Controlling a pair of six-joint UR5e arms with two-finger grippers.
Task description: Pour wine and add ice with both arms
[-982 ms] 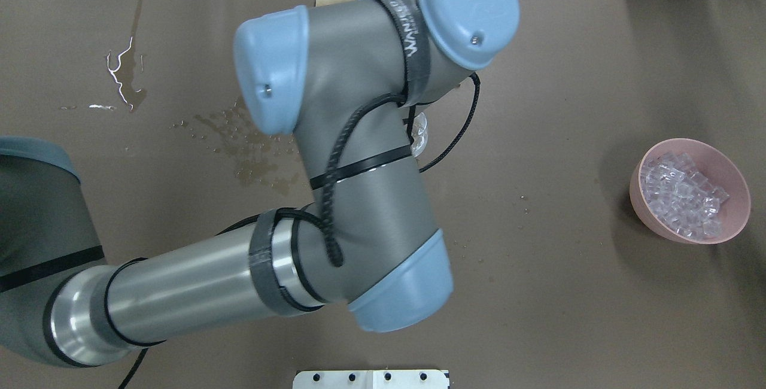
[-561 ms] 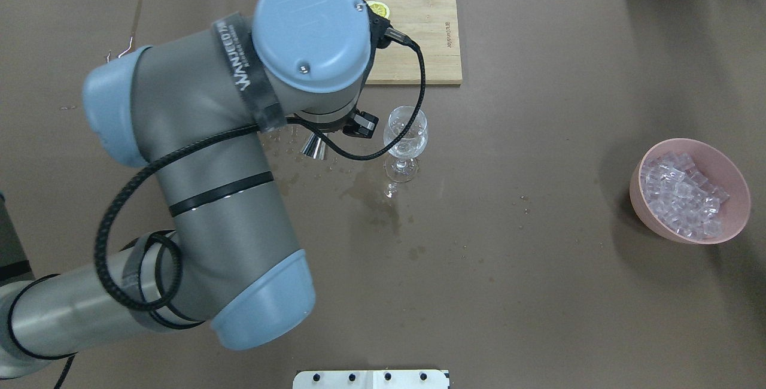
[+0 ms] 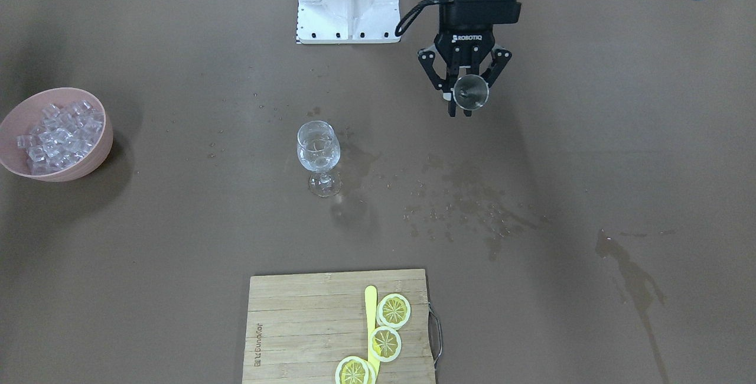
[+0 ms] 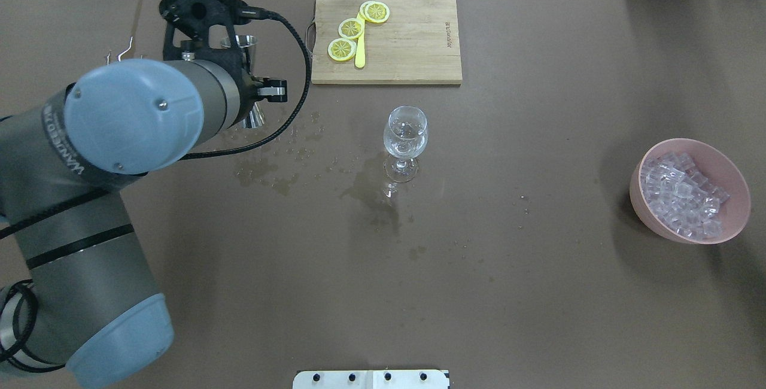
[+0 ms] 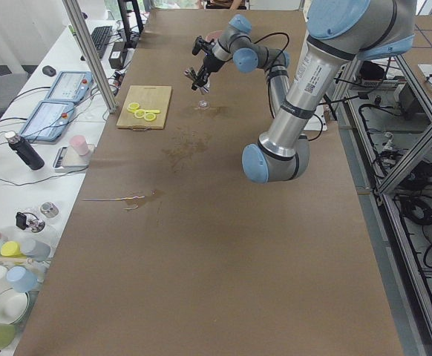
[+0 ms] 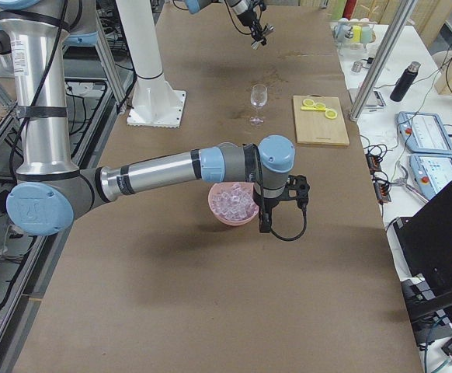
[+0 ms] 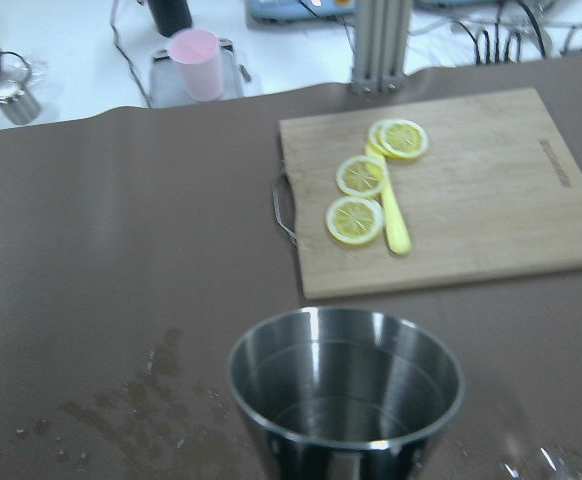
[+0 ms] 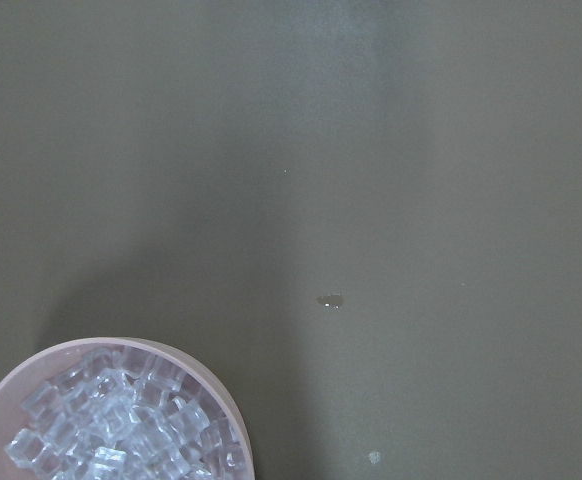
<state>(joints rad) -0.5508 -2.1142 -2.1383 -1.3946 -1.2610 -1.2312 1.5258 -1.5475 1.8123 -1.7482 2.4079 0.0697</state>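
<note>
jigger [image 3: 471,91] tilted, mouth toward cutting-board side, clamped in left pincer [image 3: 463,104] | right pincer [image 6: 263,221] beside ice [image 6: 234,203], grip: cannot tell

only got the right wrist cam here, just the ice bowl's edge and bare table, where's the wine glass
observer: wine glass stands upright mid-table, near the cutting board, far from your pink bowl of ice
operator: anything in it
observer: a little clear liquid, it seems; no ice in it that i can see
operator: and the left arm
observer: left gripper holds a steel jigger above the table, off to the glass's side
</note>
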